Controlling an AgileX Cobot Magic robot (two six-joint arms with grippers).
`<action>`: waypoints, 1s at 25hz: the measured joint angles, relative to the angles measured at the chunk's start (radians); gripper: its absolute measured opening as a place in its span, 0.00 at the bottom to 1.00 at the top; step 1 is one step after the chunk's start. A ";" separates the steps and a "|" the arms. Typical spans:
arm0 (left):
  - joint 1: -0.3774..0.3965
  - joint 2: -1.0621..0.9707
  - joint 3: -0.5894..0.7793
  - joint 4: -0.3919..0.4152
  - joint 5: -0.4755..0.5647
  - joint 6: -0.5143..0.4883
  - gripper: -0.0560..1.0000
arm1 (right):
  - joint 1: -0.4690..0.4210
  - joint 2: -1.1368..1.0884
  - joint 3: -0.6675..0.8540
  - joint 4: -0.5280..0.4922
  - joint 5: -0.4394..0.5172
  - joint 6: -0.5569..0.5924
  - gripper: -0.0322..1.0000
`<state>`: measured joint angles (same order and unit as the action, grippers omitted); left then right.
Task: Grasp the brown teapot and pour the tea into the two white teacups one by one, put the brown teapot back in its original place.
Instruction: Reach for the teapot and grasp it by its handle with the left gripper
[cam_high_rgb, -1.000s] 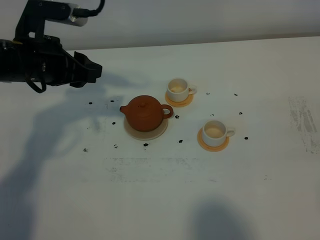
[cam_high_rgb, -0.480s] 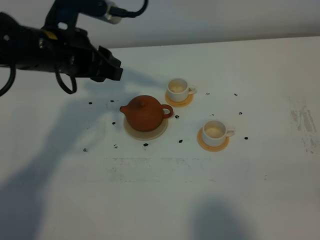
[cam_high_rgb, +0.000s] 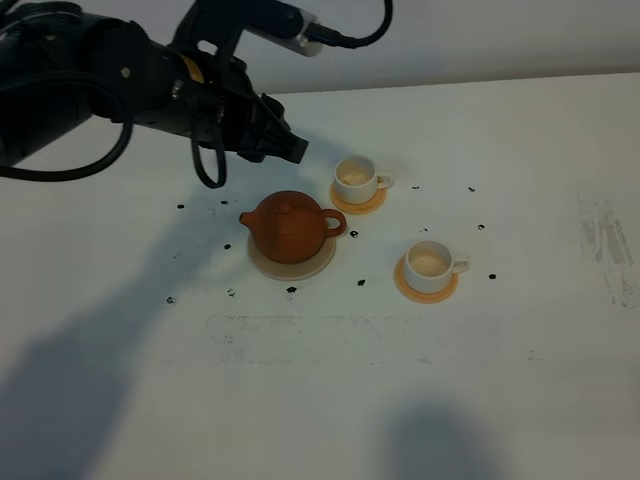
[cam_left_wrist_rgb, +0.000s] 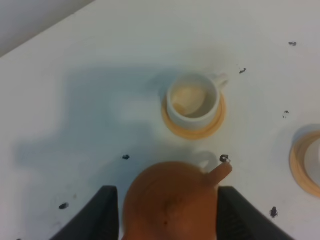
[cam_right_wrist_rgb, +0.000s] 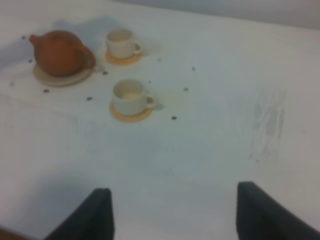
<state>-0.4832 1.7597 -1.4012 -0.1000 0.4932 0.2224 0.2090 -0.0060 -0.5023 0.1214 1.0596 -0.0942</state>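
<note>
You're on the approach: your left gripper (cam_high_rgb: 292, 149), jaws apart, hangs over the teapot (cam_high_rgb: 288, 228); lower it and close around the body.

Overhead view, far; left wrist, close above the teapot (cam_left_wrist_rgb: 170, 200); right wrist, apparently low and distant, shares it.
</note>
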 joint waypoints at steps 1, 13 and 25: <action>-0.001 0.009 -0.006 0.003 0.000 -0.005 0.47 | 0.000 0.000 0.001 0.000 0.000 0.000 0.55; -0.021 0.065 -0.033 0.011 0.003 -0.033 0.47 | 0.000 0.000 0.015 0.016 0.009 0.001 0.44; -0.021 0.065 -0.034 0.034 0.009 -0.038 0.47 | -0.095 0.000 0.015 0.035 0.009 0.001 0.27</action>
<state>-0.5047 1.8243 -1.4353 -0.0659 0.5026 0.1844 0.1136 -0.0060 -0.4871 0.1559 1.0683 -0.0928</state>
